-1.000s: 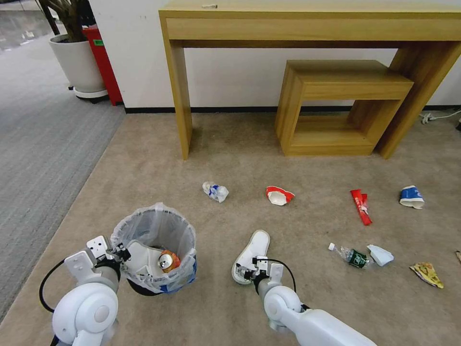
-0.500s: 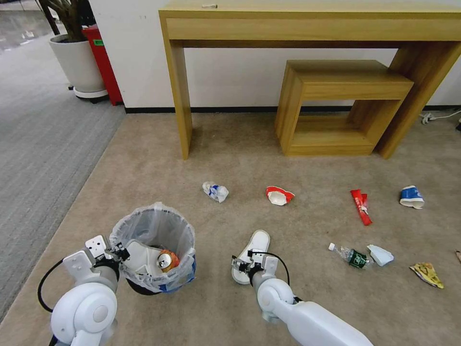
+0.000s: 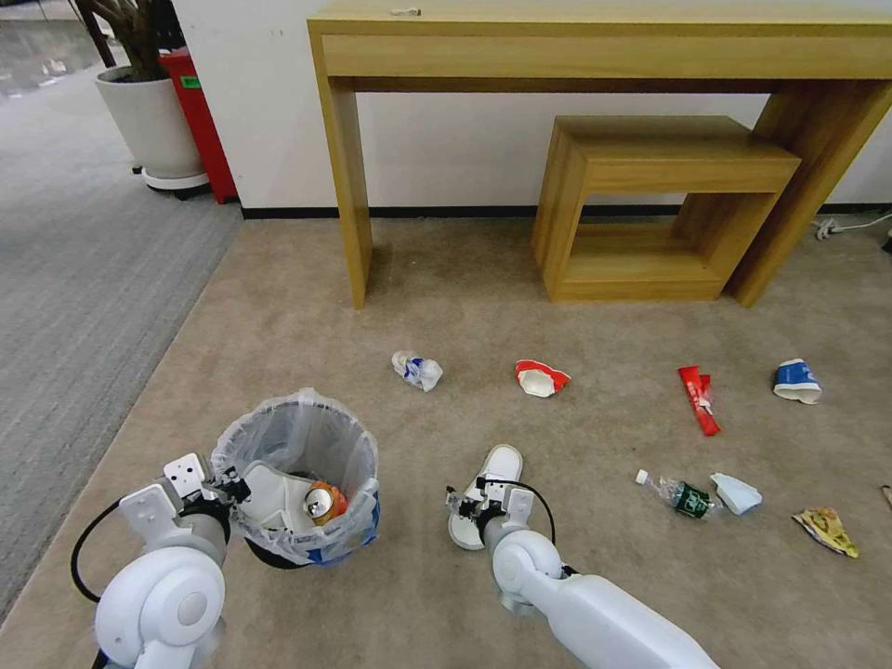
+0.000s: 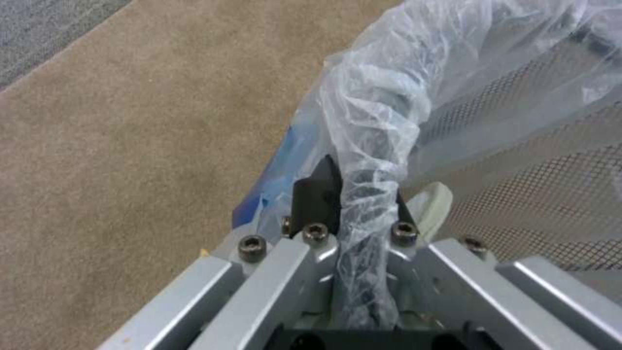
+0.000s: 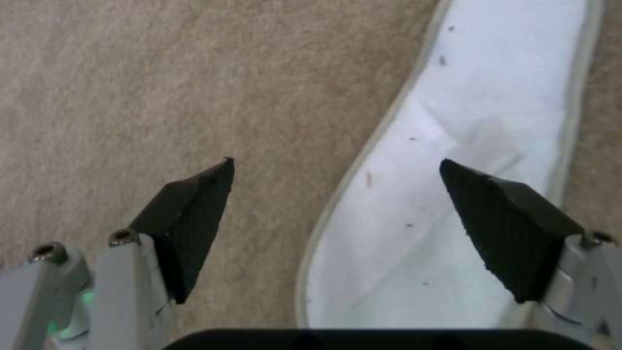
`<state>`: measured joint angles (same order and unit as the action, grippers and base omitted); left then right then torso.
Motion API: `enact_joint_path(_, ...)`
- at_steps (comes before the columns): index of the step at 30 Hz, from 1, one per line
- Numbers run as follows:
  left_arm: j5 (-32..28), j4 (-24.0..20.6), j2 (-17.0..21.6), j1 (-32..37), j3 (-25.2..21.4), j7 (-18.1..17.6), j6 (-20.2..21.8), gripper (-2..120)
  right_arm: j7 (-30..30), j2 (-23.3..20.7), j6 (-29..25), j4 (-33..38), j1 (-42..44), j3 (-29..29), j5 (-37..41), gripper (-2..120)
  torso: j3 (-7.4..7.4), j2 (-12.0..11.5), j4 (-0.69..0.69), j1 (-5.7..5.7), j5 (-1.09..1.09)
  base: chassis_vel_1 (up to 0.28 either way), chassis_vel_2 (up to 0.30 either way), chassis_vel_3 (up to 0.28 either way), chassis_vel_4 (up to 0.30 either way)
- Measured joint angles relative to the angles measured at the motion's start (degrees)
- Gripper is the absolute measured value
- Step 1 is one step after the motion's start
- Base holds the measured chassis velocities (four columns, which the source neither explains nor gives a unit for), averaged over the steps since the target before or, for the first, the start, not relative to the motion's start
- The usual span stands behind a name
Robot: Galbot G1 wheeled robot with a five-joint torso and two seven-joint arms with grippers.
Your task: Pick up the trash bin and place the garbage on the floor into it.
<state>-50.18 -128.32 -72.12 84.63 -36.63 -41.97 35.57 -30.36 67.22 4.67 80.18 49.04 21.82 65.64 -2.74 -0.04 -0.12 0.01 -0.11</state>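
Clamping the trash bin [image 3: 295,469] rim at nine o'clock, left tool [image 3: 226,490]; right tool [image 5: 337,228] gapes wide over white slipper [image 5: 479,160].

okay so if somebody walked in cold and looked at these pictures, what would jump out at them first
Probably the left claw shut on the rim of the bagged bin, which holds a can and a white slipper. Next, the right claw open over another slipper on the carpet. Beyond them, litter is strewn about: crushed cups, a red wrapper and a small bottle.
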Motion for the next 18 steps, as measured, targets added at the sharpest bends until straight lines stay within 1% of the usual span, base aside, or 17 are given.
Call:
enact_joint_path(3, 0.01, 0.21, -0.04, -0.14, 0.07, 0.00, 0.00, 1, -0.07, -0.51, 0.04, 0.23, 0.42, -0.35, -0.15, 82, 0.00, 0.00, 0.00, 0.00, 0.00, 0.000, 0.000, 0.000, 0.000)
enact_joint_path(7, 0.02, 0.68, -0.07, -0.54, 0.21, 0.00, -0.01, 1, -0.18, -2.58, 0.07, 0.93, 1.56, -1.47, -0.59, 82, 0.01, 0.00, -0.01, 0.00, 0.00, 0.000, 0.000, 0.000, 0.000)
enact_joint_path(11, 0.04, 0.91, -0.21, -0.74, 0.48, 0.00, -0.01, 1, -0.21, -3.58, 0.07, 1.47, 2.34, -2.30, -0.83, 82, 0.01, 0.00, 0.00, 0.00, 0.00, 0.000, 0.000, 0.000, 0.000)
enact_joint_path(18, 0.05, 0.95, -0.30, -0.83, 0.63, 0.00, -0.01, 1, -0.13, -3.39, 0.06, 1.07, 2.98, -2.72, -1.18, 82, 0.01, 0.00, 0.00, 0.00, 0.00, 0.000, 0.000, 0.000, 0.000)
